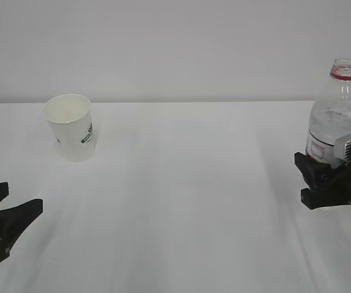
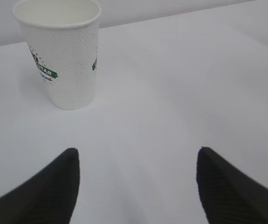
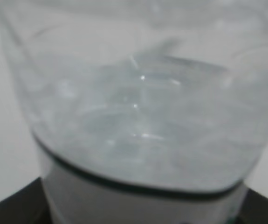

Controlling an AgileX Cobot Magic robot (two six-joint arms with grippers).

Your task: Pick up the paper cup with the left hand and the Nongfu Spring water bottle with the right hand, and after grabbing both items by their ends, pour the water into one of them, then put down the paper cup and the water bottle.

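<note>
Reaching for the cup (image 1: 71, 127) is the step in hand, as I judge it; the left hand (image 1: 1, 221) sits low near the table's front edge with its jaws spread wide and nothing between them; the cup stands upright and well apart from it, farther back and a little to the right in the exterior view, to the upper left in the wrist view; the jaws look wider than the cup, so the hand should go forward and swing slightly until the cup is centred between the fingers (image 2: 45, 191), then close gently on the lower wall, since thin paper would likely buckle or tip under a hard or off-centre squeeze. The right hand (image 1: 325, 180) is at the bottle (image 1: 340, 116), jaws on either side of its labelled lower body and apparently gripping it; the bottle stands upright at the right edge of the view, capless, with water (image 3: 138, 130) filling roughly its lower half; whether it rests on the table or is lifted I cannot tell; it should stay level while the left arm works. Underneath lies a plain white table (image 1: 181, 213), smooth and matte; behind it runs a bare pale wall (image 1: 175, 43).
</note>
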